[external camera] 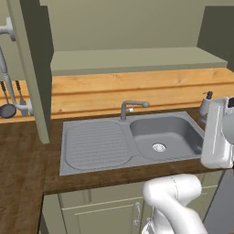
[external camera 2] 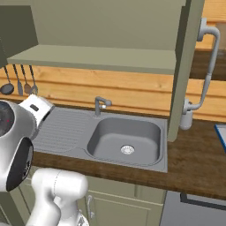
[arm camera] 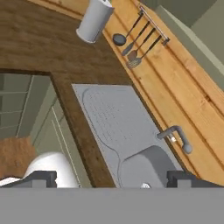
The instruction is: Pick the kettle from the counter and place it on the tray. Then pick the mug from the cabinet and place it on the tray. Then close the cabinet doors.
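My gripper (arm camera: 111,178) is open, its two dark fingertips (arm camera: 43,177) spread wide with nothing between them, hovering over the dark wood counter (arm camera: 39,39) and the sink's draining board (arm camera: 109,118). The cabinet (external camera: 137,59) stands open above the sink, its pale shelf (external camera 2: 97,57) in plain sight. Both cabinet doors are swung out: the left one (external camera: 32,68) and the right one (external camera 2: 185,66) with its curved bar handle (external camera 2: 208,66). A sliver of the blue-rimmed tray (external camera 2: 221,134) lies at the far right on the counter (external camera 2: 194,163). The kettle and the mug are out of view.
The steel sink (external camera: 164,137) with its faucet (external camera: 132,107) is set into the counter. A pump soap dispenser (external camera: 206,104) stands to its right. Utensils (arm camera: 131,41) hang on a rail along the wooden backsplash, with a pale cylinder (arm camera: 94,19) on the counter near them. Lower cabinets (external camera: 100,215) are below.
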You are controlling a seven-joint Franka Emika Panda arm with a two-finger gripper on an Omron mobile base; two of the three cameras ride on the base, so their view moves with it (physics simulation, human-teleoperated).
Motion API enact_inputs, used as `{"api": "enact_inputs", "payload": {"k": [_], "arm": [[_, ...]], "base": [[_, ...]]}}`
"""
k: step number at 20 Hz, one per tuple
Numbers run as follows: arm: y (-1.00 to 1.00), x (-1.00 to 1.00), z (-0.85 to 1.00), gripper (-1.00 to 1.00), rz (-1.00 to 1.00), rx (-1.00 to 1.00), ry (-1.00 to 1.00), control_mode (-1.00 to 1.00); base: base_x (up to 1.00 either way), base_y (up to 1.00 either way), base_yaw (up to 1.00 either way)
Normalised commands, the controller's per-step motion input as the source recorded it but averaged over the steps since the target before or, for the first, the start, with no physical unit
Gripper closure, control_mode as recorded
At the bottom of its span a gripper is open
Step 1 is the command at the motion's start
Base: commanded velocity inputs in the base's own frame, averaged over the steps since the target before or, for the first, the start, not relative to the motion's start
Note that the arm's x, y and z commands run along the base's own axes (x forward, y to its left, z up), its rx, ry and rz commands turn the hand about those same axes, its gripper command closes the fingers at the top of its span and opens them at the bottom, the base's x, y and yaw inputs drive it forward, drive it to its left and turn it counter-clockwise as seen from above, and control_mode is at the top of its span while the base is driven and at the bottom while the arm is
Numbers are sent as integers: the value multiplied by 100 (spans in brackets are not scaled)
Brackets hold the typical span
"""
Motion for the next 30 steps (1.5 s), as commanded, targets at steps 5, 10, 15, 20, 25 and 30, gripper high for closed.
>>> {"api": "enact_inputs", "payload": {"k": [5, 10, 15, 20, 25, 30], "arm": [[27, -40, 30, -100, 21, -12, -24, -100], [49, -26, 32, -100, 13, -11, -16, -100], [48, -18, 42, -100, 7, -13, -6, -100], [57, -13, 37, -100, 33, -8, -2, -100], [79, 0, 24, -100, 33, -14, -7, -100], [68, 7, 6, -100, 20, 0, -15, -100]], "base": [[0, 0, 0], [0, 0, 0], [0, 0, 0], [0, 0, 0], [0, 0, 0], [0, 0, 0]]}}
